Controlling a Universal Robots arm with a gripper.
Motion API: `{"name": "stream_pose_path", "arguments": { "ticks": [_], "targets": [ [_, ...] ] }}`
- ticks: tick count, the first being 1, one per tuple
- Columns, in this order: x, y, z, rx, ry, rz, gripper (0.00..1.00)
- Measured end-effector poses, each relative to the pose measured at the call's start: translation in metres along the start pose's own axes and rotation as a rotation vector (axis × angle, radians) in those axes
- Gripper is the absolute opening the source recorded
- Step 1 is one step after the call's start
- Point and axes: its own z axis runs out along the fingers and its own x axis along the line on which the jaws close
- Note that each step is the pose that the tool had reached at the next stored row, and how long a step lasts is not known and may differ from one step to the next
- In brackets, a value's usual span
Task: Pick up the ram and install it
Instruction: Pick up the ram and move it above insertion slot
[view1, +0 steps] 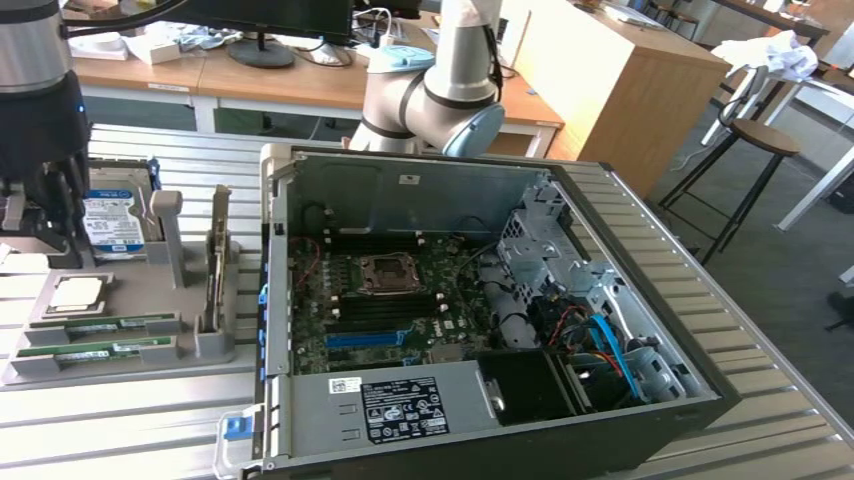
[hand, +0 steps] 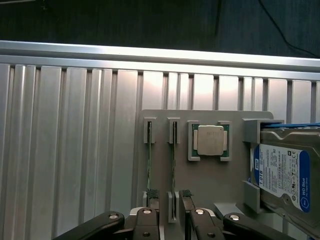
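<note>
Silver arm (view1: 30, 45) hangs vertical at the exterior view's left, over the grey plastic parts tray (view1: 134, 370) on the ribbed metal counter (view1: 147, 150). Black fingers (hand: 151, 195) open, gripping nothing. They sit either side of a thin green ram stick (hand: 173, 160), slotted in the tray beside its twin stick (hand: 149, 160). Blue-labelled hard drive (hand: 282, 170) reads "WD Blue".

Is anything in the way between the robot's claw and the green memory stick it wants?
Nothing visible is in the way. The open gripper hangs above the gray holder, and the ram next to the processor chip lines up between its fingers, with only air between them.
</note>
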Motion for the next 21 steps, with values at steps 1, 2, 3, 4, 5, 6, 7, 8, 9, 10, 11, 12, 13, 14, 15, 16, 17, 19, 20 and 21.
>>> {"name": "stream_pose_path", "arguments": {
  "ticks": [1, 2, 3, 4, 5, 6, 7, 8, 9, 10, 11, 12, 13, 14, 15, 16, 17, 19, 20, 21],
  "targets": [
    [0.000, 0.0000, 0.0008, 0.0000, -0.0001, 0.000, 0.30],
    [0.000, -0.0001, 0.0016, 0.0001, 0.0000, 0.000, 0.30],
    [0.000, -0.0001, 0.0026, 0.0001, 0.0000, 0.000, 0.30],
    [0.000, -0.0002, 0.0034, 0.0002, -0.0001, 0.000, 0.30],
    [0.000, -0.0002, 0.0043, 0.0002, -0.0001, 0.000, 0.30],
    [0.000, -0.0002, 0.0051, 0.0002, 0.0000, 0.000, 0.30],
    [0.000, -0.0003, 0.0060, 0.0002, 0.0000, 0.000, 0.30],
    [0.000, -0.0003, 0.0069, 0.0003, 0.0000, 0.000, 0.30],
    [0.000, -0.0003, 0.0077, 0.0003, 0.0000, 0.000, 0.30],
    [0.000, -0.0004, 0.0086, 0.0004, 0.0000, 0.000, 0.30],
    [0.000, -0.0004, 0.0095, 0.0004, 0.0000, 0.000, 0.30],
    [0.000, -0.0005, 0.0105, 0.0004, 0.0000, 0.000, 0.30],
    [0.000, -0.0005, 0.0114, 0.0004, 0.0000, 0.000, 0.30],
    [0.000, -0.0005, 0.0124, 0.0005, 0.0000, 0.000, 0.30],
    [0.000, -0.0006, 0.0133, 0.0005, 0.0000, 0.000, 0.30],
    [0.000, -0.0006, 0.0143, 0.0005, 0.0000, 0.000, 0.30],
    [0.000, -0.0007, 0.0153, 0.0005, 0.0000, 0.000, 0.30],
    [0.000, -0.0008, 0.0176, 0.0006, 0.0000, 0.000, 0.30],
    [0.000, -0.0008, 0.0188, 0.0006, 0.0000, 0.000, 0.30],
    [0.000, -0.0009, 0.0199, 0.0006, 0.0000, 0.000, 0.30]
  ]
}}
